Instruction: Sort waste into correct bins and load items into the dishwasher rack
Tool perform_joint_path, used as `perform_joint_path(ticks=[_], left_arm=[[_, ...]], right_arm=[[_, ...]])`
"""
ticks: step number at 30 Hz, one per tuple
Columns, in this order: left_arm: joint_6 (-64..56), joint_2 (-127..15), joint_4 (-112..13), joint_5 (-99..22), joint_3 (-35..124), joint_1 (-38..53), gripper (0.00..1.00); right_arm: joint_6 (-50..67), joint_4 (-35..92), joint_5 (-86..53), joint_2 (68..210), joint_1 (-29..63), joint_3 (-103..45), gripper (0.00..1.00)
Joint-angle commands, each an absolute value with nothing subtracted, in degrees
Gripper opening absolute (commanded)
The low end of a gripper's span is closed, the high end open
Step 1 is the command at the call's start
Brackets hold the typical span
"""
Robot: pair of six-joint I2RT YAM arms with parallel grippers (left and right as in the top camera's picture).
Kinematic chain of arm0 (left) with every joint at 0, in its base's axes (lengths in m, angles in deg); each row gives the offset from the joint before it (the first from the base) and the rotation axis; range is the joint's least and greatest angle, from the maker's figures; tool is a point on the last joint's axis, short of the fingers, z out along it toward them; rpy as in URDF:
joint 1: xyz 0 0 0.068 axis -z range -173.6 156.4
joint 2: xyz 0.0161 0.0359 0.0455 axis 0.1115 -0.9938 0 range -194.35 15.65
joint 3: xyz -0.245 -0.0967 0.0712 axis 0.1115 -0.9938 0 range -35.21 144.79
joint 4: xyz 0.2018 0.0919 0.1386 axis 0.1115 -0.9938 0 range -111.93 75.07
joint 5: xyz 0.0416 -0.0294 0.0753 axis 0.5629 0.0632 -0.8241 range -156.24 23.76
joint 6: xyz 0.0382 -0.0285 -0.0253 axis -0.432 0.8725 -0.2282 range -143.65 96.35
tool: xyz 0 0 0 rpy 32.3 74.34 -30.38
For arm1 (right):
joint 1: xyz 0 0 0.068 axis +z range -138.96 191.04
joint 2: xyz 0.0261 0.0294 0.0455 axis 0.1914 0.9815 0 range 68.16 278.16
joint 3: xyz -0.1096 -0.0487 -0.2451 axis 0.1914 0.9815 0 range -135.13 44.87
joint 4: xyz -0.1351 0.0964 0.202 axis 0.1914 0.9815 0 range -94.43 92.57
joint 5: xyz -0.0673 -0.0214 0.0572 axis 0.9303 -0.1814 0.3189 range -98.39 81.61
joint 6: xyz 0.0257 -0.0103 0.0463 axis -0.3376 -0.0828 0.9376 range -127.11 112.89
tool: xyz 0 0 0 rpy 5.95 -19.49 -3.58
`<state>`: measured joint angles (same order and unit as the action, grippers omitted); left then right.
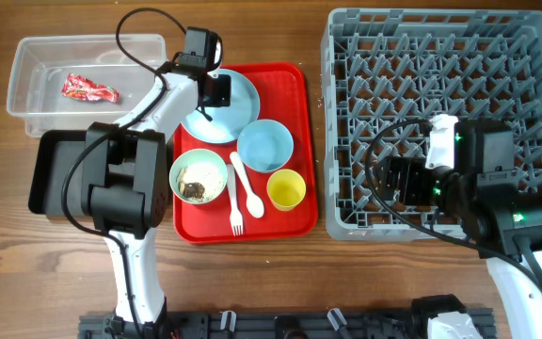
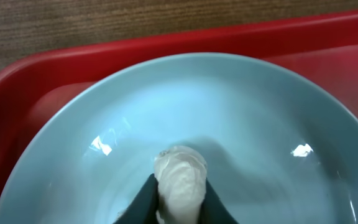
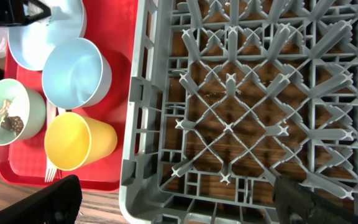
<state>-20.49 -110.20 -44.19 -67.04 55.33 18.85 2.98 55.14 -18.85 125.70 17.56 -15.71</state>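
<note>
My left gripper [image 1: 216, 91] [image 2: 179, 185] is shut on a white crumpled lump [image 2: 180, 165], right over the light blue plate [image 1: 240, 111] [image 2: 241, 106]. The light blue bowl [image 1: 265, 146] [image 3: 73, 73], the pale green bowl [image 1: 213, 162] holding food scraps [image 1: 194, 185] [image 3: 11, 121], the yellow cup [image 1: 286, 189] [image 3: 73, 142], the spoon [image 1: 246, 184] and the fork [image 1: 235, 212] lie on the red tray [image 1: 290, 80]. The snack wrapper [image 1: 88, 89] lies in the clear tub [image 1: 36, 56]. My right gripper [image 1: 398, 184] [image 3: 179, 205] is open and empty above the front-left corner of the grey rack [image 1: 440, 75] [image 3: 229, 81].
The black tray [image 1: 50, 174] sits at the left, partly under the left arm. The red tray lies between the bins and the rack, close to the rack's left wall. Bare wooden table shows in front.
</note>
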Motion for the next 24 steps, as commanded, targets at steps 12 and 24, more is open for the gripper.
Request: perform_joint_path(ticks=[12, 24], left_arm=[[-13.5, -88.78, -51.6, -66.58, 54.37, 7.37, 0.11], [-10.11, -80.45, -64.78, -65.66, 54.37, 4.82, 0.63]], right_arm=[[3.37, 55.73, -18.32, 125.72, 17.39, -16.41, 1.0], [3.42, 56.12, -18.32, 125.72, 17.39, -16.41, 1.0]])
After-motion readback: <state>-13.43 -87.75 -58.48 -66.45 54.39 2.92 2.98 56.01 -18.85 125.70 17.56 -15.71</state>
